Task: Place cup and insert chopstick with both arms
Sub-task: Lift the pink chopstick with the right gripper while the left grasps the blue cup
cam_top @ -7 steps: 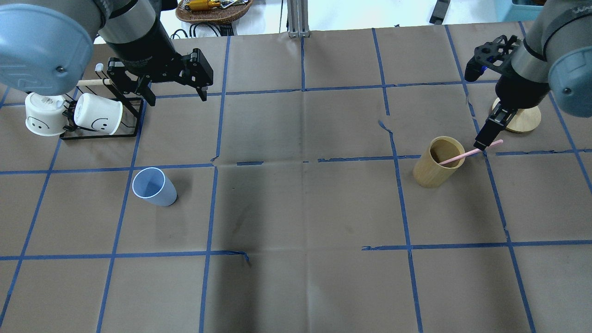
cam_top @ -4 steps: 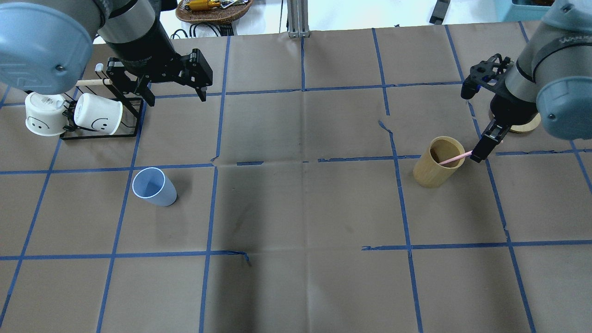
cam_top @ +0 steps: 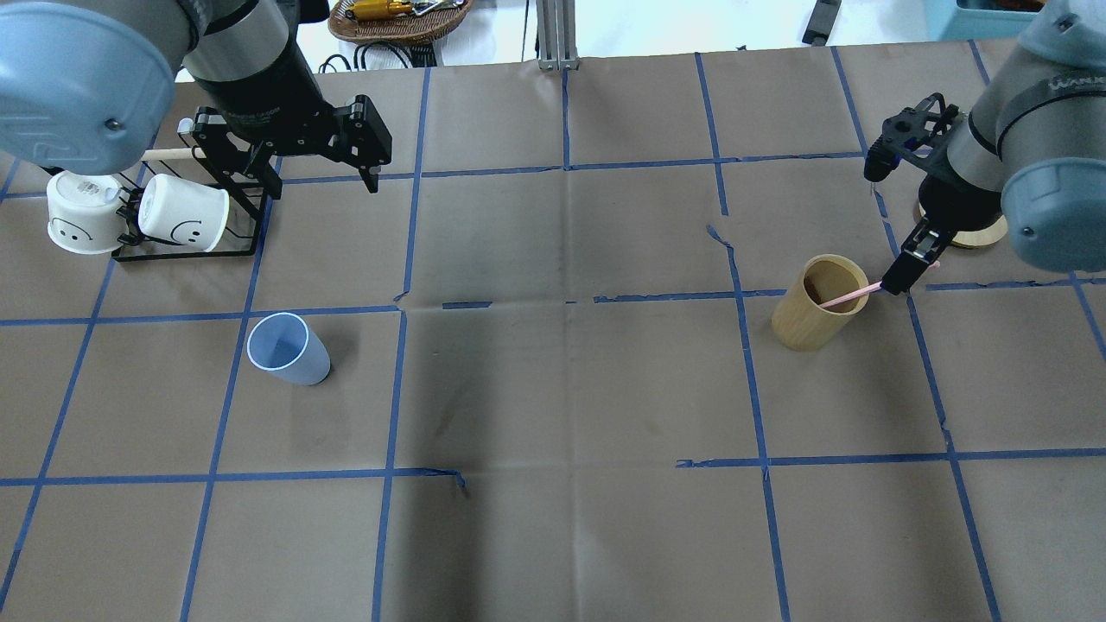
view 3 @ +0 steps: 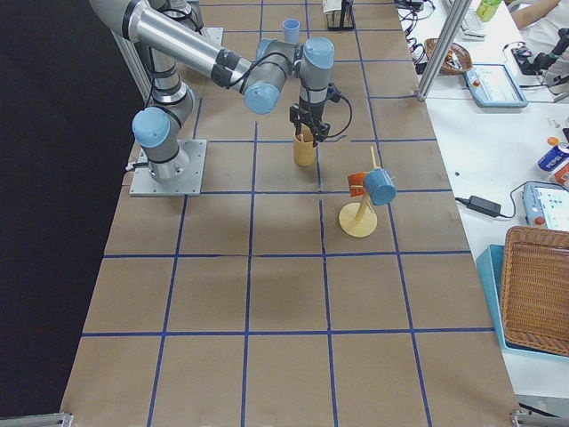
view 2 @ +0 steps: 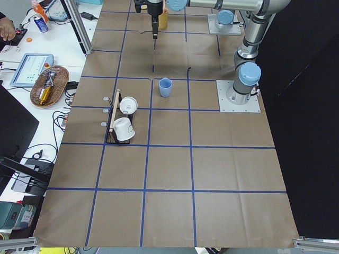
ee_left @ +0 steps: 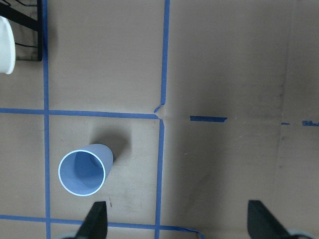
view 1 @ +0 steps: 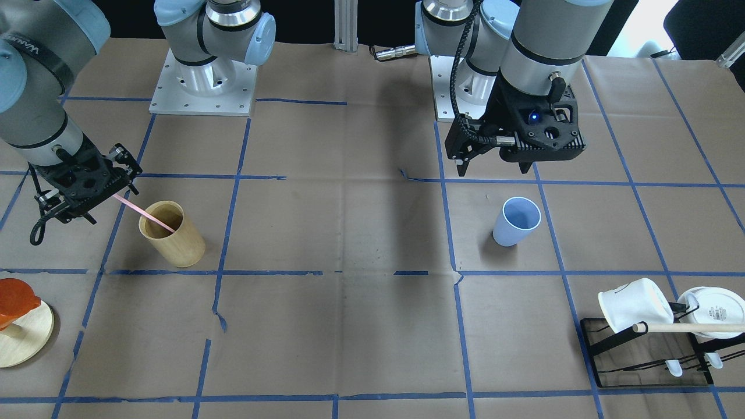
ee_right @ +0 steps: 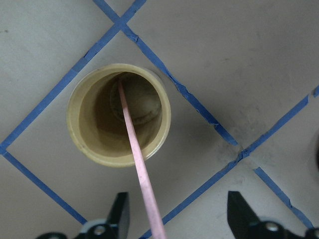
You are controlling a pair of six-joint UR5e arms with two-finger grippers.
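Observation:
The light-blue cup (cam_top: 285, 348) stands upright on the table's left half, on the right in the front view (view 1: 517, 221) and on the left in the left wrist view (ee_left: 82, 172). My left gripper (cam_top: 315, 177) hangs open and empty above and behind it; its fingers (ee_left: 97, 221) show wide apart. The pale-pink chopstick (cam_top: 851, 296) leans in the tan wooden holder (cam_top: 816, 302), its top pointing right. My right gripper (cam_top: 899, 276) is open at the stick's upper end. In the right wrist view the stick (ee_right: 139, 169) runs between the spread fingers (ee_right: 119, 214), nearer one of them.
A black wire rack (cam_top: 233, 246) with two white mugs (cam_top: 181, 216) and a wooden rod stands at the far left. A round wooden stand (view 1: 17, 340) with an orange piece is beside the right arm. A basket (cam_top: 397, 17) lies beyond the table.
My right gripper has moved down along the stick toward the holder; the stick's free end still sticks out just past the fingers. The left gripper has barely moved.

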